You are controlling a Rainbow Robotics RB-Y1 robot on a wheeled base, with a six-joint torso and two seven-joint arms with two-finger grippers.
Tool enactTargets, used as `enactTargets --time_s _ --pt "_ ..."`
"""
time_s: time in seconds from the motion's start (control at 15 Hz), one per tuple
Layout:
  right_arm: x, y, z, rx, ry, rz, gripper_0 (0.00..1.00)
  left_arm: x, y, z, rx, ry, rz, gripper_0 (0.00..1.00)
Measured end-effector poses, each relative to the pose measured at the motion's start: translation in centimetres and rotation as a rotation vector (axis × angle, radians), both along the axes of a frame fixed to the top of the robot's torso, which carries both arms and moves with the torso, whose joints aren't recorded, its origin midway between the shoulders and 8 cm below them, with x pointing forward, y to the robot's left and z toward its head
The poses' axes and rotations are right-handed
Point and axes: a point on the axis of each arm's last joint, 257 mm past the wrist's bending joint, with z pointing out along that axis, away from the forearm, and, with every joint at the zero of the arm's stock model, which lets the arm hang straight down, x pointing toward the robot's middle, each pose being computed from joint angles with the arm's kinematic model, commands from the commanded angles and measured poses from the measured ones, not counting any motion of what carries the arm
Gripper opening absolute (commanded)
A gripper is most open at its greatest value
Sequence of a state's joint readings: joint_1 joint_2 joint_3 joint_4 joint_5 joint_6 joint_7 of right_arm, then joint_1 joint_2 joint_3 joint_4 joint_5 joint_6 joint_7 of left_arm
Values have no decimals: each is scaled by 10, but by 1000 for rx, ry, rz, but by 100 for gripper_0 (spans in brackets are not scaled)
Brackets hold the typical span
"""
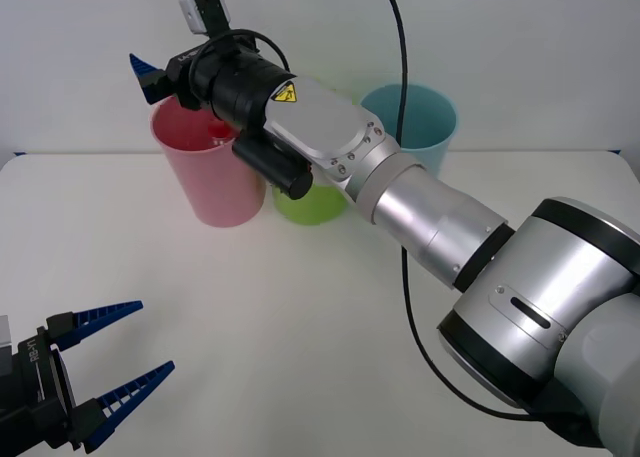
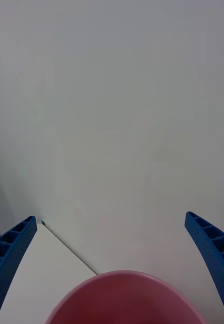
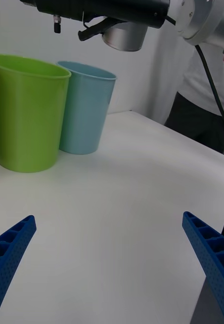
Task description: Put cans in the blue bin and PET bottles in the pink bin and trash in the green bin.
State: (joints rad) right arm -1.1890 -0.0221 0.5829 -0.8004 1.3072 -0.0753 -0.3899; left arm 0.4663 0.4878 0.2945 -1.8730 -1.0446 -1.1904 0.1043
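The pink bin (image 1: 215, 182) stands upright at the back left of the table, with the green bin (image 1: 312, 205) beside it and the blue bin (image 1: 425, 122) further right. My right gripper (image 1: 150, 79) hovers open just above the pink bin's rim (image 2: 124, 296), nothing between its fingers. A darker red patch shows inside that bin; I cannot tell what it is. Low at the near left corner, my left gripper (image 1: 156, 335) is open and holds nothing. It faces the green bin (image 3: 26, 116) and the blue bin (image 3: 86, 109). No cans, PET bottles or trash are in view on the table.
The right arm (image 1: 430, 227) stretches diagonally over the table and crosses in front of the green bin. A black cable (image 1: 405, 277) hangs beside it. The white table (image 1: 250, 327) lies bare between the bins and my left gripper. A pale wall rises behind the bins.
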Motion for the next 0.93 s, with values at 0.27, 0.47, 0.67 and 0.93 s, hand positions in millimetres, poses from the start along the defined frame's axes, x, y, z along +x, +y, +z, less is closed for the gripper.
enactTargets --time_s 0.27,0.47,0.67,0.93 --pt "-24 -42 14 55 -35 86 100 0 0 0 0 0 0 100" --pt "-59 -93 14 72 -71 140 100 0 0 0 0 0 0 100" --pt "-100 -140 12 100 -62 180 100 0 0 0 0 0 0 100" --pt "-145 -210 -5 104 -25 193 100 0 0 0 0 0 0 100"
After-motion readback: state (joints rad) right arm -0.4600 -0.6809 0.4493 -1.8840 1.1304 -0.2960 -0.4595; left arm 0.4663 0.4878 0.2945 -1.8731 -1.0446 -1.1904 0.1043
